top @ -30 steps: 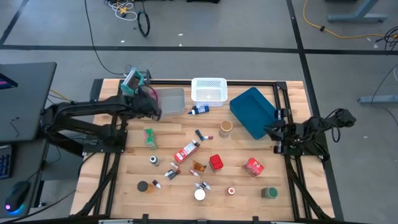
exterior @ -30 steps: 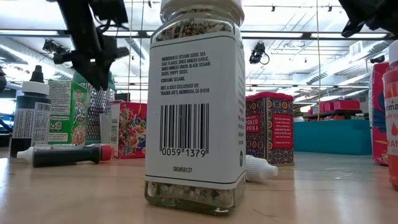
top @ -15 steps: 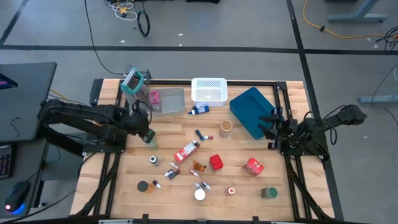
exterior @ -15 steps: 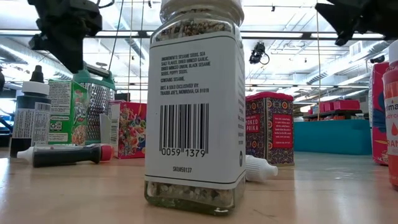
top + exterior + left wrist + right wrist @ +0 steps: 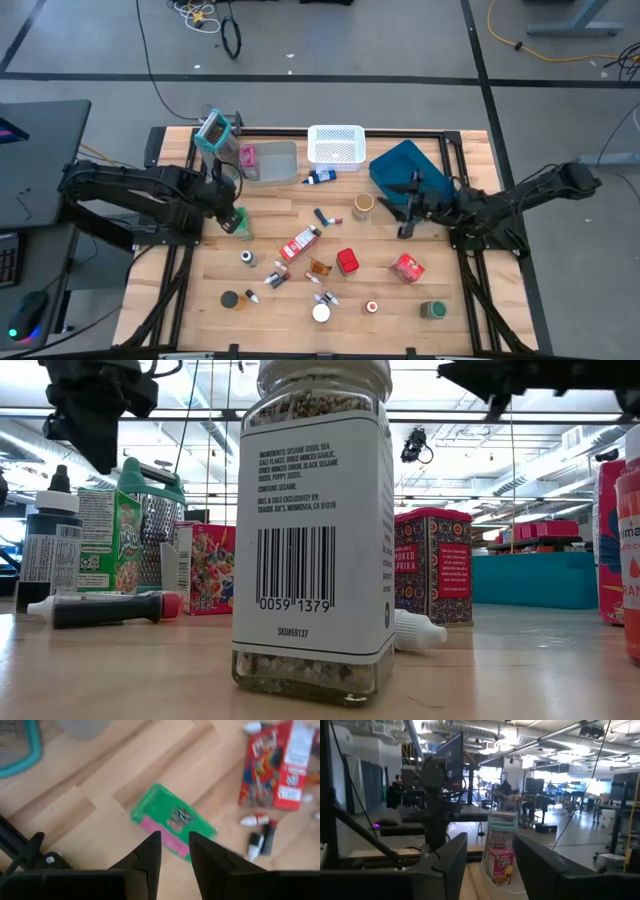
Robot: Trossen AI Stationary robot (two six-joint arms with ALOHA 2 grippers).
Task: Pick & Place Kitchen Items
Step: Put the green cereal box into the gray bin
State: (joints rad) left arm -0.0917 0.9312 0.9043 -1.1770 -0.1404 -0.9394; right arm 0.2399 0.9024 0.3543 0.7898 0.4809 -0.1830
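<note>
The kitchen items lie scattered on the wooden table. A green carton (image 5: 244,231) (image 5: 172,817) stands upright near the table's left side. My left gripper (image 5: 236,218) (image 5: 174,852) hangs just above it, pointing steeply down, open by a narrow gap with nothing between the fingers. My right gripper (image 5: 404,208) (image 5: 490,865) reaches out about level over the near left edge of the blue tray (image 5: 410,165), open and empty. A pink carton (image 5: 248,158) (image 5: 501,865) lies in the clear bin (image 5: 272,162).
The white mesh basket (image 5: 335,144) stands at the far middle, a teal grater (image 5: 214,130) at the far left. A red carton (image 5: 300,243), two red cans (image 5: 347,261) (image 5: 407,267), jars, a dark bottle (image 5: 320,177) and small tubes fill the middle. A spice jar (image 5: 315,530) stands near the front edge.
My left gripper has come away from the clear bin toward the table's near edge and now hangs over the green carton; the pink carton shows in the bin. My right arm has stretched out from the right edge toward the table's left, over the blue tray.
</note>
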